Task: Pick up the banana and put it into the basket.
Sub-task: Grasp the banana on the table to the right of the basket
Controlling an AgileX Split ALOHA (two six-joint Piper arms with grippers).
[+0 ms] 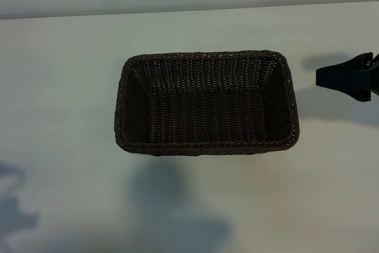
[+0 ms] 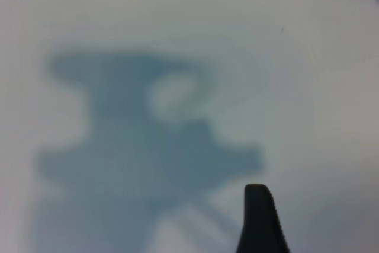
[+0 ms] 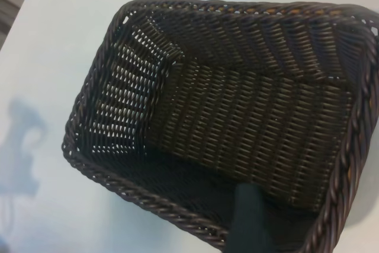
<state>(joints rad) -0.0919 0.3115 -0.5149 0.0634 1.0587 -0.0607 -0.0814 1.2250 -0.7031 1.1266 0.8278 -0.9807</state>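
The banana is out of view in every frame. The basket (image 1: 207,147), dark brown wicker with a braided rim, stands in the middle of the white table with nothing inside it. My right gripper (image 1: 320,77) hovers just beyond the basket's right end, pointing toward it, open and holding nothing. In the right wrist view one dark finger (image 3: 249,220) hangs over the basket's near wall (image 3: 136,191). My left gripper (image 2: 190,243) is outside the exterior view. Its wrist view shows one black fingertip (image 2: 259,214) above bare table, open and holding nothing.
The white table (image 1: 59,87) runs to a far edge along the top of the exterior view. Arm shadows fall on it at the front left and below the basket. The left wrist view holds the gripper's shadow (image 2: 136,146) on the table and a black fingertip.
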